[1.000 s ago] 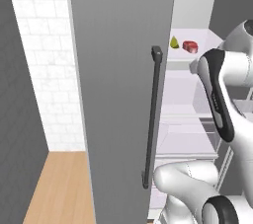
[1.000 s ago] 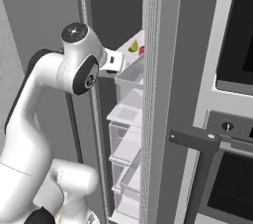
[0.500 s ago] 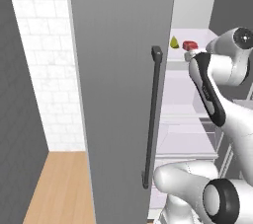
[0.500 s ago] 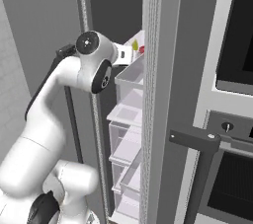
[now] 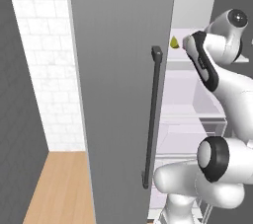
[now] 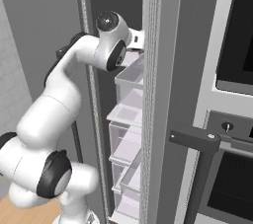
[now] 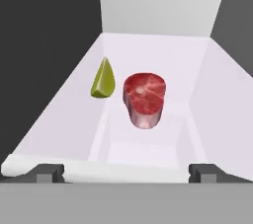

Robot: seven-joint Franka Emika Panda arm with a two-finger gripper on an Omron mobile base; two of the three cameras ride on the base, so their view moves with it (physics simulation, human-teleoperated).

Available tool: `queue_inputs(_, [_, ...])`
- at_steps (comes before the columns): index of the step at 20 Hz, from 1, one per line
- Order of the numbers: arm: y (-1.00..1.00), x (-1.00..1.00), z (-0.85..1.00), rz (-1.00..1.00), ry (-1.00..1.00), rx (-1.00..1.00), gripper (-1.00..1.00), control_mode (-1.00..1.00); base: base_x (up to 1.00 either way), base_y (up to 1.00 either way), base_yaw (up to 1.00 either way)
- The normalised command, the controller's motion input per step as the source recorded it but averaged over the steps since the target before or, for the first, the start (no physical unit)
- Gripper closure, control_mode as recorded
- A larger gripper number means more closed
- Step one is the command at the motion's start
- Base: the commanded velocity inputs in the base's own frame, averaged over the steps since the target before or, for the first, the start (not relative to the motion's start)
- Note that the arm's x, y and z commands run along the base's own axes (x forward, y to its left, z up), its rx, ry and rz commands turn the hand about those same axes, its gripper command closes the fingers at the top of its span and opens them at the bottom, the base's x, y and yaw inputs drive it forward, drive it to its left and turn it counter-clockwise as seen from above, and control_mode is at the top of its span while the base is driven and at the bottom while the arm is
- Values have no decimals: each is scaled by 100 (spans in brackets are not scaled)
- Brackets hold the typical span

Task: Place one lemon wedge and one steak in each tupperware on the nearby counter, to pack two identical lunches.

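Hand view: claw point(image 7: 126, 172) spread wide (nothing held); approaching off-centre could nudge yellow-green lemon wedge point(image 7: 103, 79) instead of round red steak point(image 7: 144, 98).

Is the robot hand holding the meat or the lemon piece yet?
No, nothing is held. The gripper is wide open and has not reached the steak or the lemon wedge on the fridge shelf.

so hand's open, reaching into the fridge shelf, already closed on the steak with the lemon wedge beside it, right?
Not closed on it. The hand view shows the hand open, short of the steak, touching nothing. The lemon wedge does sit beside the steak on the fridge shelf.
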Motion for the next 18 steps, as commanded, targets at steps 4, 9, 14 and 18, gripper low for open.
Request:
queue_inputs(4, [-22, 57, -23, 0, 0, 2, -100, -100, 0, 0, 0])
queue_inputs(9, [-16, 47, -19, 0, 0, 2, -100, -100, 0, 0, 0])
queue_inputs(14, [-9, 41, -19, 0, 1, 4, -100, -100, 0, 0, 0])
queue_inputs(18, [0, 39, -30, 0, 3, 2, -100, -100, 0, 0, 0])
